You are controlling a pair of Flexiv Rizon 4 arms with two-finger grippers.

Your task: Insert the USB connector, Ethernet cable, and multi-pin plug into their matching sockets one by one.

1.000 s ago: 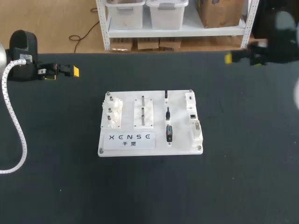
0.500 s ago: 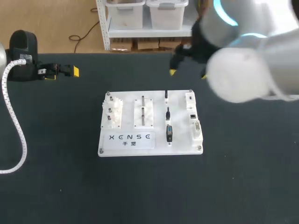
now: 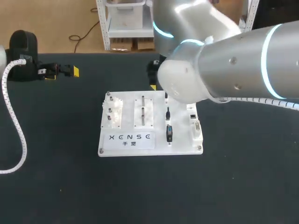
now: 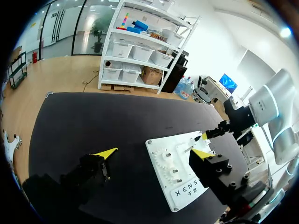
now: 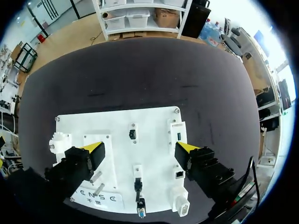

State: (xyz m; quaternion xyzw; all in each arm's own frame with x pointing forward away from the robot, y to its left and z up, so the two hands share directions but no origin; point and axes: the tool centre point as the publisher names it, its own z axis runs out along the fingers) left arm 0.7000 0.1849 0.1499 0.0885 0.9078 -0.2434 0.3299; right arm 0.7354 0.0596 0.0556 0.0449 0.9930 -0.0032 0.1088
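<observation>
Both grippers are gaping empty: right gripper [image 5: 140, 148] is hovering above the white socket board [image 5: 117, 126], left gripper [image 4: 154, 153] is hanging well apart from it

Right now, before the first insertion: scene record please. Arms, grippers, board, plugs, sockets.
left gripper: open, empty, over the table off the board's far left corner
right gripper: open, empty, above the board
board: white, flat on the black table
plugs: three black ones in a column on the board, none gripped
socket block: along the board's right edge, apart from the plugs
task state: nothing inserted yet
</observation>
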